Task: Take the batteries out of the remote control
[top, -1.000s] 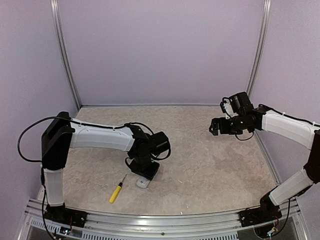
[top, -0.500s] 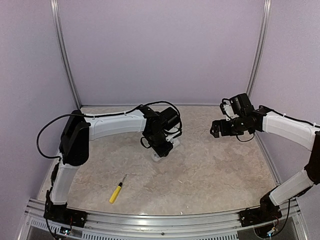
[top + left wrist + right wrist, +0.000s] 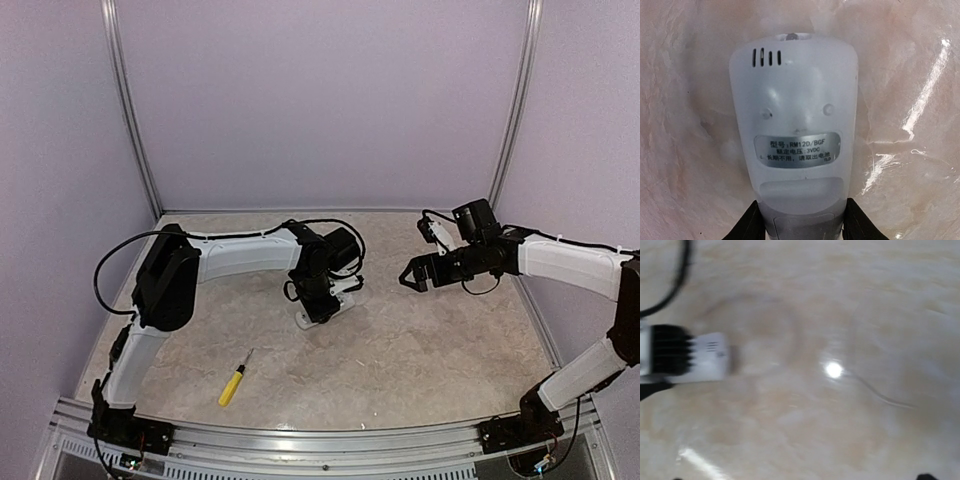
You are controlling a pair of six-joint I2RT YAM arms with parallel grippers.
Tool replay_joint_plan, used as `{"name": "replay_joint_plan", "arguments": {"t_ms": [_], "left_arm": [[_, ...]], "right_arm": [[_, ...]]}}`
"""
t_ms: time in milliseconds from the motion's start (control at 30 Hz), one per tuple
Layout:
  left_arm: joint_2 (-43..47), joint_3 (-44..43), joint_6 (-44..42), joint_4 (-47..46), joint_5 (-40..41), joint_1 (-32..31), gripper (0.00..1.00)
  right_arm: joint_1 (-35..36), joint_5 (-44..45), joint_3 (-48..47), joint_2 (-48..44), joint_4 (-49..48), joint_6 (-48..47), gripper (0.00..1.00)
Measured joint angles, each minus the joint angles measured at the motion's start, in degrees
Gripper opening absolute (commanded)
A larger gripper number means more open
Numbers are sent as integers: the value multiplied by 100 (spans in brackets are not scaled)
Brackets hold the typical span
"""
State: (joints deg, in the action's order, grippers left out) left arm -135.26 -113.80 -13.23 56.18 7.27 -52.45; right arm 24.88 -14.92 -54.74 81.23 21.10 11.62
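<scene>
A small slim white plastic remote control (image 3: 306,319) is gripped around its middle by the left pincer (image 3: 320,300), low over the middle of the beige marbled table (image 3: 430,350); whether it rests on the surface cannot be told from above, since the wrist covers most of it. In the left wrist view the remote control (image 3: 795,115) is seen lengthwise, with a row of small dark slots (image 3: 766,57) near the far rounded end and a silver printed label (image 3: 796,150) across its body. The middle is clamped between the two dark fingers of the left pincer (image 3: 800,227) and the near end is cut off by the lower frame edge, so the greyish panel there cannot be made out clearly. Whether the batteries are inside the body is hidden. The right pincer (image 3: 412,278) is held off the table to the right, well apart from the remote control, with its jaws spread wide and nothing between them. Its own view is blurred: only a white block with dark slots, the remote control (image 3: 707,362), is recognised at the left edge beside a ribbed black finger (image 3: 670,357), and a black cable (image 3: 680,275) crosses the upper left corner. A small screwdriver with a yellow handle (image 3: 232,383) lies on the table near the front edge, apart from both pincers.
</scene>
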Motion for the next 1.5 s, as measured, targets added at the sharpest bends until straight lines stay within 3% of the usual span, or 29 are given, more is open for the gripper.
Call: {"name": "replay_joint_plan", "arguments": {"t_ms": [267,500,567,600,833,1033,1167,1500], "left_arm": [[0,50,-22,-70,-129,55,72],[114,317,33,-313,-339,227,85],[269,579,105,-479,-446,286,98],[380,765,129,-570,-516,326,99],[1869,2302,511,-1250,-894,680,96],[3226,3595,1099,-2247,-1117,855,91],[3713,4404,1587,-2802,-1117,984,88],[4144,5451,2430,-3552,-1110,1027,83]], "right_arm": [[146,-540,186,133,-721,-557,100],[146,-1088,208,317,-925,-1554,100],[146,-1274,197,350,-846,-1985,100],[146,-1386,168,378,-761,-2249,100],[286,-2033,-538,1110,-251,-4164,100],[570,-2094,-1054,2142,-125,-5233,100],[844,-1993,-1113,2549,-173,-5611,100],[1047,-1888,-1480,2959,-741,-5917,100]]}}
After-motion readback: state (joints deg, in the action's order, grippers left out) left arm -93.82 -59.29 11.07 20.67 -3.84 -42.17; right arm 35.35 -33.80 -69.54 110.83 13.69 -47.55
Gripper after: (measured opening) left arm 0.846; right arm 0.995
